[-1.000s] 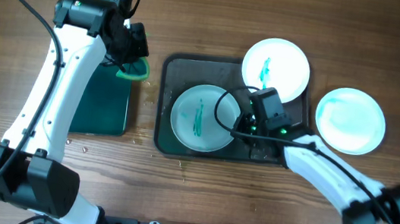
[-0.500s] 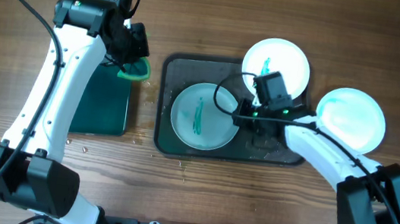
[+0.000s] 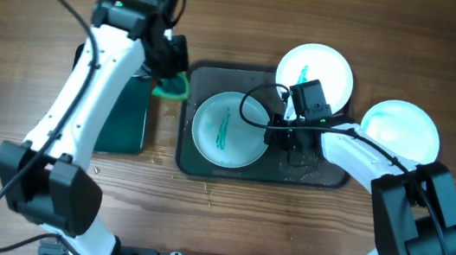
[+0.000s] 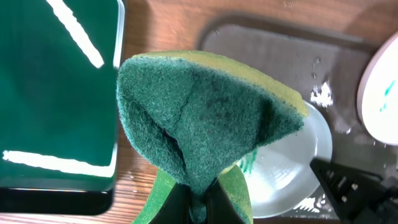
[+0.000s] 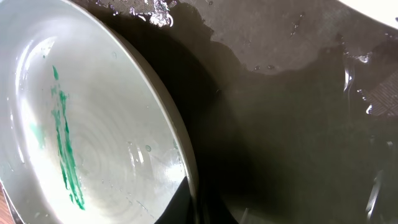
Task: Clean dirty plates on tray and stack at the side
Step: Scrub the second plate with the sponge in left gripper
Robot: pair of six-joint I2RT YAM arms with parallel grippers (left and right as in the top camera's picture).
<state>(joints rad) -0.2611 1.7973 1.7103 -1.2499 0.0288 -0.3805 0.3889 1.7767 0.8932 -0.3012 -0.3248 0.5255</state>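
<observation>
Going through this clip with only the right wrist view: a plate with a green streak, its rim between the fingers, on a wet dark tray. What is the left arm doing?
Observer: The left gripper is shut on a green and yellow sponge, hanging just left of the back left corner of the tray.
Operator: How many plates in all?
Observer: Three: the held plate, a streaked second plate overlapping the tray's back right rim, and a third plate.
Operator: Is the third on the tray?
Observer: No, it lies on the wooden table, right of the tray.

Green sponge [image 4: 205, 118], dark green tray [image 4: 56, 93], wooden table [image 3: 224, 14]
</observation>
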